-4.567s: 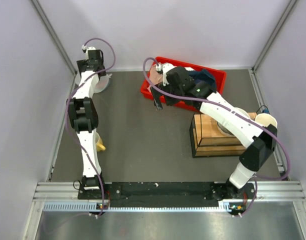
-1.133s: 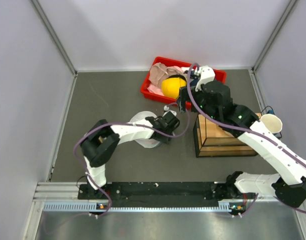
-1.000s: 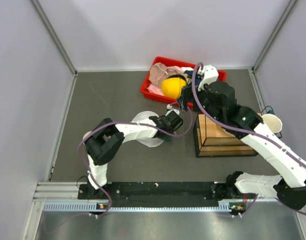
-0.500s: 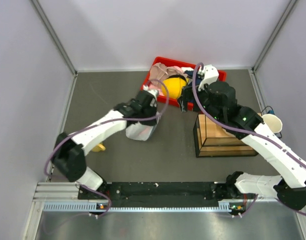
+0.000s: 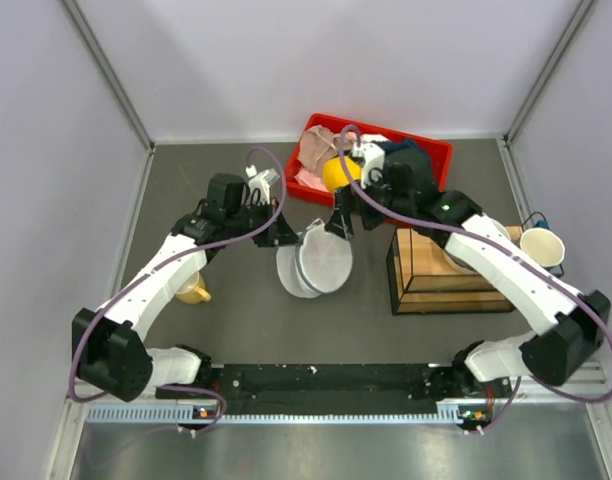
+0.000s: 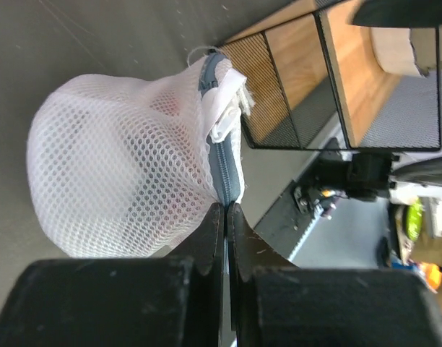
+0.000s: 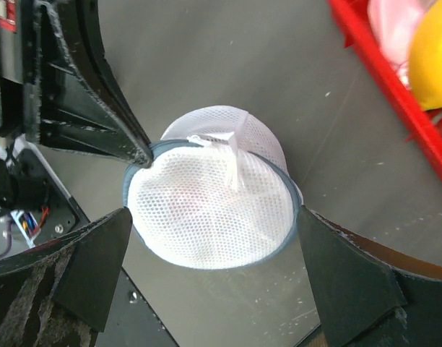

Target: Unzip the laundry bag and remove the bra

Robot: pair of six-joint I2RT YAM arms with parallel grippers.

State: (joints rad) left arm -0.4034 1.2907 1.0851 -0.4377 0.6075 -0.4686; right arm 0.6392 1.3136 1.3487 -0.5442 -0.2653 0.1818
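The laundry bag [image 5: 314, 262] is a white mesh ball held up above the grey table between the two arms. Its grey-blue zipper band [image 6: 225, 163] runs straight into my left gripper [image 6: 226, 211], which is shut on the bag's rim at its left side [image 5: 284, 238]. A faint red tint [image 6: 174, 105] shows through the mesh; the bra is otherwise hidden inside. My right gripper [image 7: 214, 217] hangs open just above the bag [image 7: 210, 210], one finger [image 7: 91, 267] on each side and not touching it. In the top view the right gripper [image 5: 338, 224] is at the bag's far right edge.
A red bin [image 5: 438, 152] at the back holds a yellow round thing [image 5: 336, 172], beige-pink cloth [image 5: 314, 150] and navy cloth [image 5: 406, 155]. A wooden crate [image 5: 436, 272] stands right of the bag, with a paper cup [image 5: 538, 245] beyond it. A yellow object [image 5: 193, 292] lies by the left arm.
The left arm has moved in to the right and now pinches the bag's rim. The right gripper has hardly moved from the bin's edge, while the bag now sits further right.
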